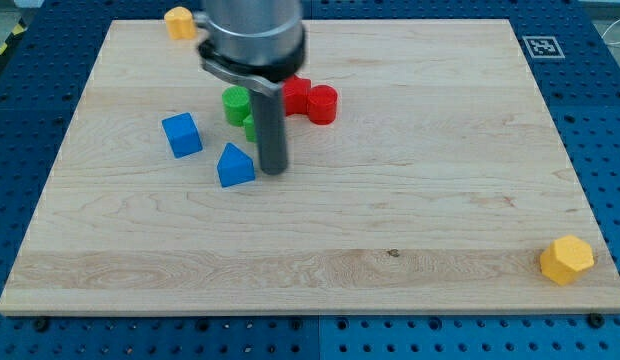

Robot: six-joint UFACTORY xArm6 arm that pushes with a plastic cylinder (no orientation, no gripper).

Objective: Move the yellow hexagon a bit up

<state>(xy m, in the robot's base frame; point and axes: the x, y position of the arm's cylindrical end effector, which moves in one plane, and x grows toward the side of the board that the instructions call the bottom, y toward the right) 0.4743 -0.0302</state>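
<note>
Tip far from the yellow hexagon

My tip (274, 170) sits left of centre, just beside the blue block (235, 166); there is no gripper to open or close. The yellow hexagon (567, 260) lies at the board's (440, 150) lower-right edge, so a badly angled push from below risks sliding it off sideways.

The wooden board (390, 200) carries yellow (567, 260), blue (181, 134), green (235, 103) and red (322, 104) blocks.

One raised camera looks obliquely down, near enough that the wooden board (410, 200) fills its view.
</note>
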